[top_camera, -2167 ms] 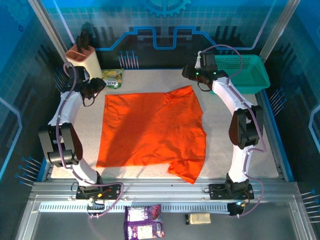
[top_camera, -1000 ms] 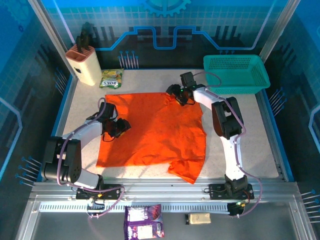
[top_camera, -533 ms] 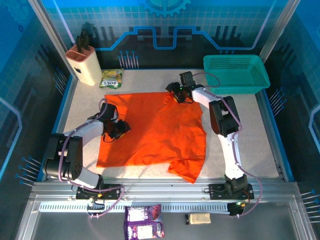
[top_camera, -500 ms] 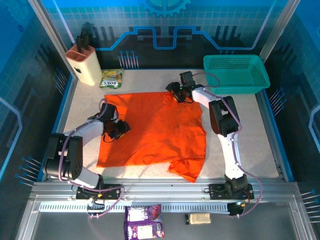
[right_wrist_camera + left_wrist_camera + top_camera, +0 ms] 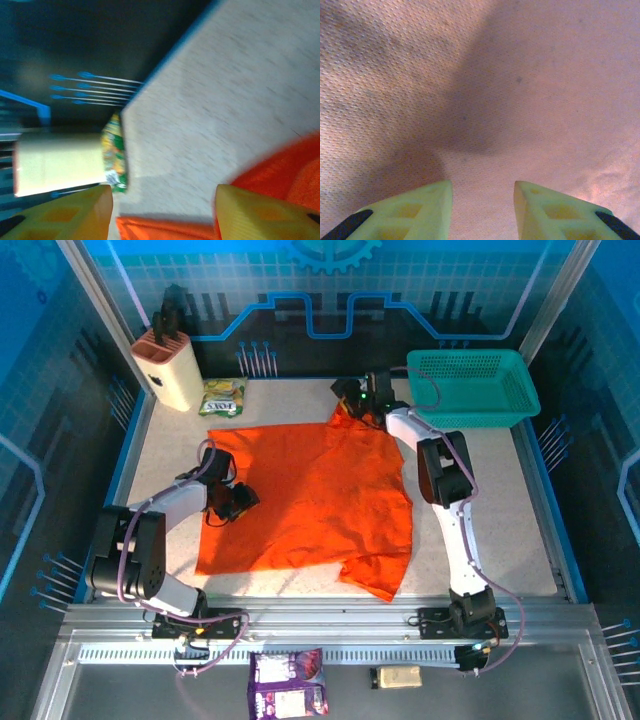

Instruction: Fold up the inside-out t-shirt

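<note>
The inside-out t-shirt (image 5: 310,490) lies spread flat and orange across the middle of the table, one sleeve pointing at the near edge. My left gripper (image 5: 237,505) rests low on its left part; in the left wrist view its fingertips (image 5: 482,183) stand apart with smooth cloth (image 5: 520,75) between and beyond them. My right gripper (image 5: 350,402) is at the shirt's far right corner, which is drawn up into a peak toward the back edge. In the right wrist view the orange cloth (image 5: 160,230) sits low between the parted yellow fingers (image 5: 162,189).
A teal mesh basket (image 5: 480,405) stands at the back right, close to the right arm. A beige knife block (image 5: 168,365) and a green snack packet (image 5: 223,397) sit at the back left. A purple packet (image 5: 288,683) lies on the front rail.
The right gripper has moved toward the back edge, dragging the shirt's far corner with it. The left gripper has come down onto the shirt's left part.
</note>
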Tool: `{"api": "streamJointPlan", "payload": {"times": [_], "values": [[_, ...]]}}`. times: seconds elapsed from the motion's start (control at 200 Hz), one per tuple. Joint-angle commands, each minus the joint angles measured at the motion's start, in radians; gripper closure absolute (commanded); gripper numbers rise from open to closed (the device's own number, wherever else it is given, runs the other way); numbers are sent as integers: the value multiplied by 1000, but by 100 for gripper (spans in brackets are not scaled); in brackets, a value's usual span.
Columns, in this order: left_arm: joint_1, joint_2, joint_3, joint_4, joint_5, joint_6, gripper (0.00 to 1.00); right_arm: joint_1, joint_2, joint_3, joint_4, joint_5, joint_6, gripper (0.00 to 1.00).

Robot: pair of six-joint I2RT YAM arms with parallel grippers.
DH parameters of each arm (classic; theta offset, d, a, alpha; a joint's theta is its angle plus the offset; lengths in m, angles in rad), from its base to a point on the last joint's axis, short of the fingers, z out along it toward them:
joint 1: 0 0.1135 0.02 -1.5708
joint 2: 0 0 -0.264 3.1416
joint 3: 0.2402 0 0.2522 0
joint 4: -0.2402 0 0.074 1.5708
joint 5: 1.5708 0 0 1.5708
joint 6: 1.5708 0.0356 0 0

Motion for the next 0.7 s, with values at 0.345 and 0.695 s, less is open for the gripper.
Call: {"api": "streamJointPlan", "payload": {"times": [0.345,0.695], "values": [[-6,-47,-1,-47,2,27,62,-59,-170,-74,-226,-95,-242,44],[-6,-44,-5,-54,10,36,65,-2,-186,-222,-189,-103,-213,32]]}}
